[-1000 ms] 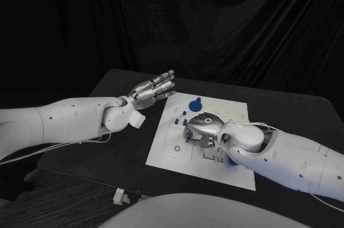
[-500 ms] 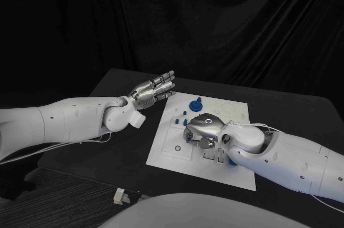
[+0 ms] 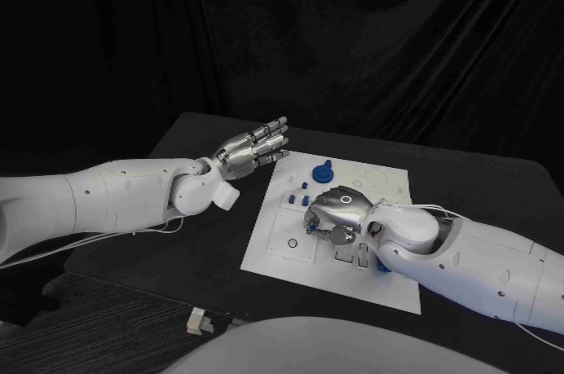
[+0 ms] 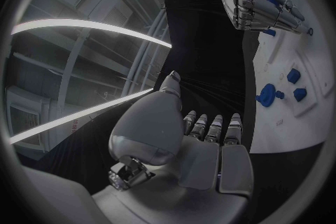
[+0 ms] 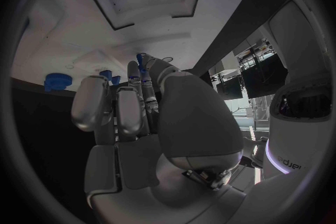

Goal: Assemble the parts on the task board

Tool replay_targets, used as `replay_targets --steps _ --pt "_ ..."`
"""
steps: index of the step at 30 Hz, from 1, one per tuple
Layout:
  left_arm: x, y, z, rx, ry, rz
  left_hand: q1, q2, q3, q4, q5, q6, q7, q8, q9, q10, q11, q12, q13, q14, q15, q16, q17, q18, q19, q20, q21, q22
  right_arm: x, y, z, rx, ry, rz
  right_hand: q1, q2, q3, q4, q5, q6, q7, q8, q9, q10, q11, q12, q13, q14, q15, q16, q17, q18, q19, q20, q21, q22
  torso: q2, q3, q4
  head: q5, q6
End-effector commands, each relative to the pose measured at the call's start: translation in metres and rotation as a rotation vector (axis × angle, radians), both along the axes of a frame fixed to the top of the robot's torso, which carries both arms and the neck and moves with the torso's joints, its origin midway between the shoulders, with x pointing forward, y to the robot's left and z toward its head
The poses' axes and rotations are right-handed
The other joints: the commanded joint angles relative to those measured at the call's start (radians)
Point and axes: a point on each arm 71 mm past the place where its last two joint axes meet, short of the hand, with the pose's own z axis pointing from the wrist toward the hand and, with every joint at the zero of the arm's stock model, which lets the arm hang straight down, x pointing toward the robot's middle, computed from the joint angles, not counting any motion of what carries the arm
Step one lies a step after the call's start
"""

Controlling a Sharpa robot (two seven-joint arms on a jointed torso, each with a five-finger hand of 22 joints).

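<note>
The white task board (image 3: 284, 257) lies mid-table. My right hand (image 3: 334, 214) is low over its middle with the fingers curled down, pinching a small blue part (image 3: 310, 224) that shows at its fingertips (image 5: 142, 61). A large round blue part (image 3: 322, 173) and small blue parts (image 3: 289, 199) stand on the board's far half, also seen as the round part (image 4: 267, 95) and small parts (image 4: 294, 75). My left hand (image 3: 252, 150) hovers open beside the board's far left corner, fingers straight, holding nothing; its palm (image 4: 203, 151) faces toward the board (image 4: 280, 123).
Another blue piece (image 3: 382, 267) lies on the board under my right forearm. A ring-shaped hole (image 3: 292, 244) and rectangular slots (image 3: 353, 258) mark the board's near half. A small white object (image 3: 200, 321) lies beyond the table's front edge.
</note>
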Motion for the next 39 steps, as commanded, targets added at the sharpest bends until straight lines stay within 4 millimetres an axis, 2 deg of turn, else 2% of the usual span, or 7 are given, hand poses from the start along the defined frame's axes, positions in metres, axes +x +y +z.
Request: replay_targets --steps 1,6,27,39 --pt "-0.0005 -0.0005 0.0005 -0.017 -0.002 -0.003 0.000 0.012 0.000 -0.005 0.004 0.000 0.004 0.004 0.001 -0.002 0.004 -0.003 -0.001 0.001 0.009 -0.007 -0.001 0.004 0.000 0.006 -0.002 0.001 -0.0005 0.0000 0.0010 0.015 -0.018 -0.012 -0.006 0.002 0.006 0.002 0.008 0.000 -0.001 0.000 0.001 0.005 0.001 -0.003 0.002 0.021 0.005 0.000 0.000 -0.009 -0.001 0.008 -0.006 0.150 0.000 0.0001 0.0001 0.001 0.000" --pt "-0.0007 -0.0001 0.0005 -0.017 -0.001 -0.003 0.000 0.015 0.000 -0.006 0.004 0.000 0.004 0.004 0.001 -0.002 0.005 -0.003 -0.001 0.001 0.010 -0.007 -0.001 0.005 0.001 0.008 -0.002 0.002 -0.0008 0.0005 0.0012 0.016 -0.018 -0.009 -0.008 0.003 0.007 0.004 0.010 -0.001 0.000 0.000 0.001 0.004 0.001 -0.004 0.001 0.020 0.006 -0.002 -0.004 -0.009 -0.002 0.008 -0.009 0.149 0.000 0.0000 -0.0004 0.006 0.000" --pt "-0.0003 -0.0009 -0.0001 -0.016 0.004 -0.008 0.000 0.015 0.000 -0.006 0.004 0.000 0.004 0.004 0.001 -0.002 0.005 -0.003 -0.001 0.001 0.010 -0.007 -0.001 0.005 0.001 0.008 -0.002 0.002 -0.0021 0.0069 0.0014 0.017 -0.016 0.002 -0.011 0.003 0.007 0.004 0.012 -0.005 0.000 -0.004 0.000 0.004 0.001 -0.005 0.001 0.020 0.006 -0.003 -0.004 -0.009 -0.002 0.008 -0.009 0.149 0.000 -0.0003 0.0000 0.004 0.000" --pt "-0.0001 -0.0022 -0.0004 -0.018 0.006 -0.014 0.000 0.017 0.001 -0.006 0.005 -0.001 0.004 0.004 0.001 -0.002 0.006 -0.003 -0.001 0.001 0.012 -0.007 -0.001 0.005 0.001 0.012 -0.002 0.003 -0.0012 0.0050 -0.0010 0.002 -0.008 -0.006 -0.011 0.003 0.008 0.004 0.012 -0.006 0.000 -0.005 0.000 0.004 0.001 -0.005 0.002 0.019 0.006 -0.004 -0.005 -0.008 -0.003 0.008 -0.010 0.149 0.000 -0.0002 -0.0005 0.007 0.000"
